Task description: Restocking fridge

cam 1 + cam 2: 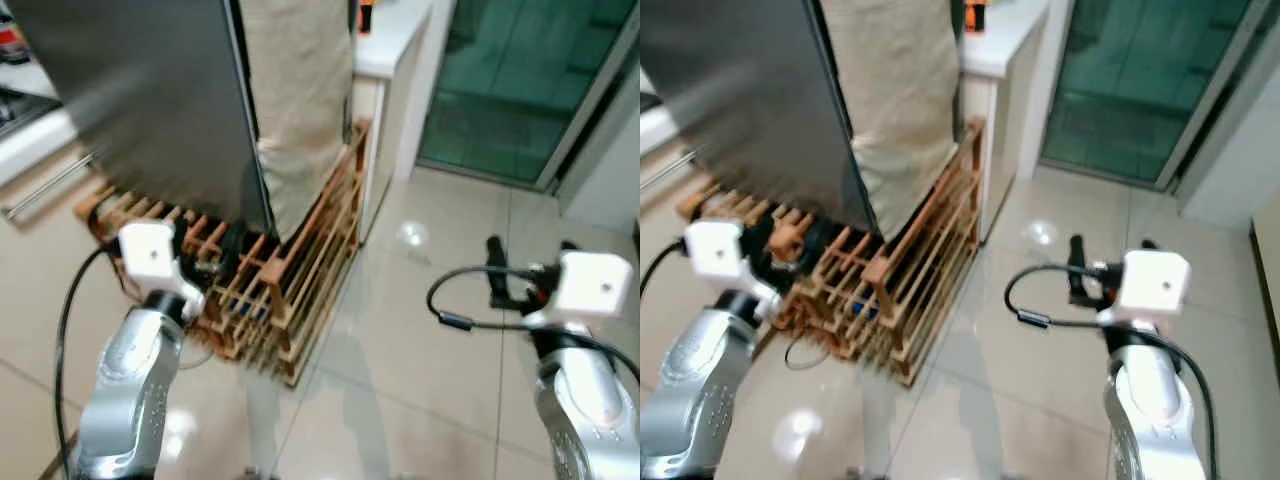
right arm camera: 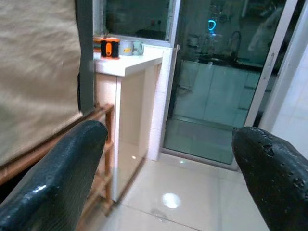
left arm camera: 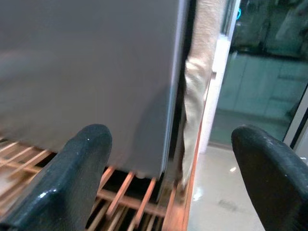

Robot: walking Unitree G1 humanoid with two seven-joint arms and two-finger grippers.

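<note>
Left wrist view: fridge point(image 3: 86, 72) just beyond spread left gripper point(image 3: 168, 192).

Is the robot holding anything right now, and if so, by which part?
Nothing is held. The left gripper is open before the fridge, and the right gripper is open over the floor.

Home kitchen, I reckon: grey fridge point(image 1: 150, 100) on a wooden pallet point(image 1: 290, 290), white counter point(image 2: 127, 65) with cups point(image 2: 131, 47), glossy tiled floor point(image 1: 420, 340), glass sliding door point(image 1: 520, 80) alongside.
</note>
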